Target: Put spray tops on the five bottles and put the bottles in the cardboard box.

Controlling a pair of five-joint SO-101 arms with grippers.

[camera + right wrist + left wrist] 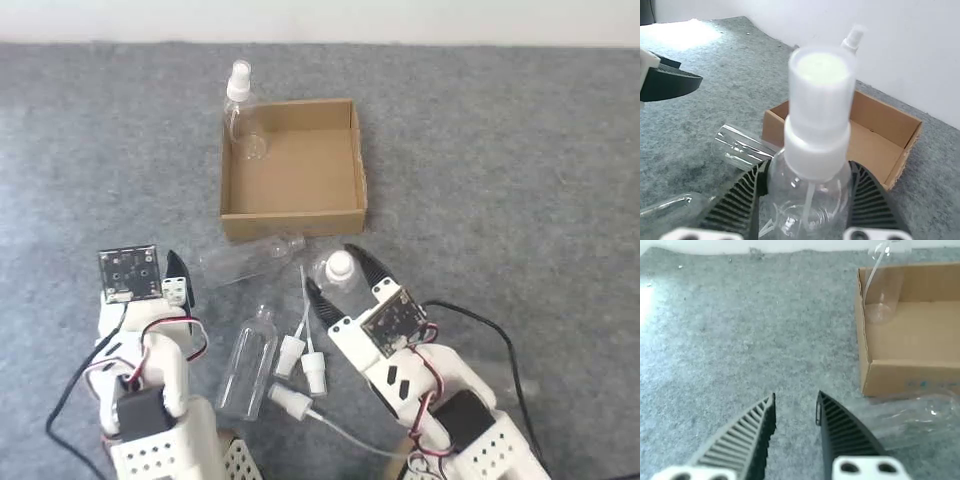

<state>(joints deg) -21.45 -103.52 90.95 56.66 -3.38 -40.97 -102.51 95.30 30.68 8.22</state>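
My right gripper (340, 283) (807, 182) is shut on an upright clear bottle (338, 270) (812, 195) that carries a white spray top (820, 95), just in front of the cardboard box (292, 205) (885, 135). Another capped bottle (241, 108) (881, 295) leans in the box's far left corner. Three uncapped bottles lie on the carpet, one (250, 258) (912, 422) (737, 145) before the box, one between the arms, one to the right of the right arm. Three loose spray tops (303, 368) lie between the arms. My left gripper (180, 280) (795, 405) is open over bare carpet, left of the box.
Grey carpet (500, 150) covers the table, with free room to the right and left of the box. The left arm's finger (667, 82) is seen off to one side in the right wrist view. A black cable (490, 330) runs beside the right arm.
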